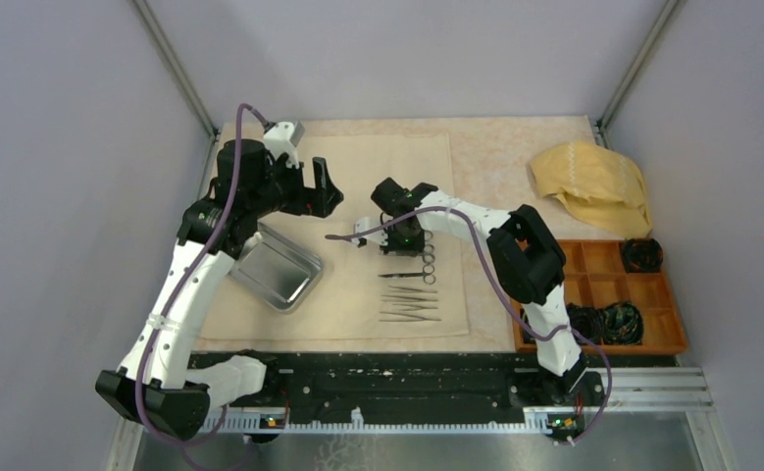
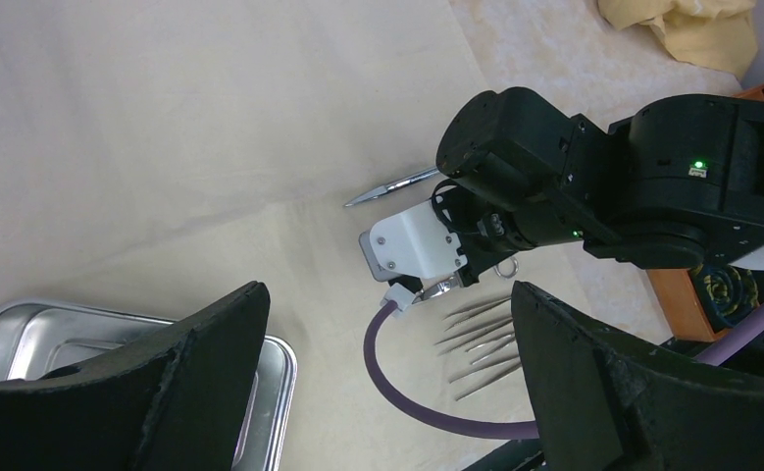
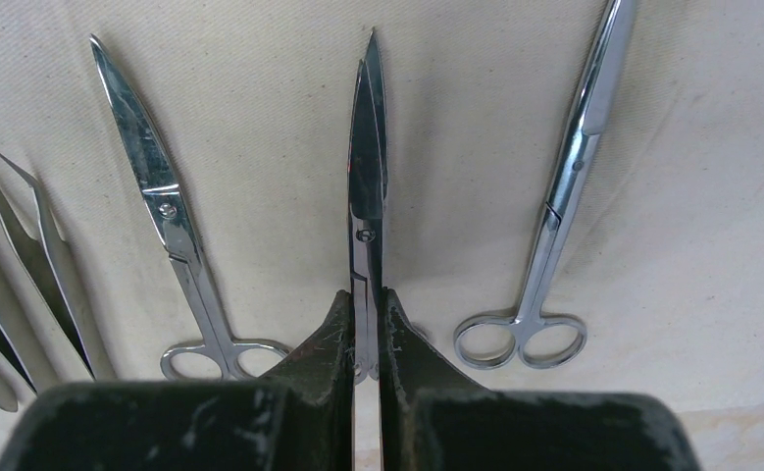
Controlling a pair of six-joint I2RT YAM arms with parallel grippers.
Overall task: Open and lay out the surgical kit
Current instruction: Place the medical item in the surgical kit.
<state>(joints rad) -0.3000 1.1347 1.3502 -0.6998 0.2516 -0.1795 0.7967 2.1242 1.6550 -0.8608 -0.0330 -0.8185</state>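
Steel scissors (image 3: 366, 167) sitting clamped in the right hand (image 3: 366, 306), fingers pressing together on the shanks just under the pivot, blades pointing to 12 o'clock in the wrist view. Second pair (image 3: 167, 211) lying flat at its 9 o'clock, third pair (image 3: 566, 186) at its 3 o'clock, both on the cream sheet (image 1: 378, 167). Tweezers (image 1: 409, 309) lying at 6 o'clock of that hand in the top view. Left hand (image 2: 387, 304) hovering over the sheet, fingers wide apart, gripping nothing. Tray (image 1: 278, 265) sitting at the sheet's 8 o'clock edge. Sheet lying spread on the worktop (image 1: 515, 157).
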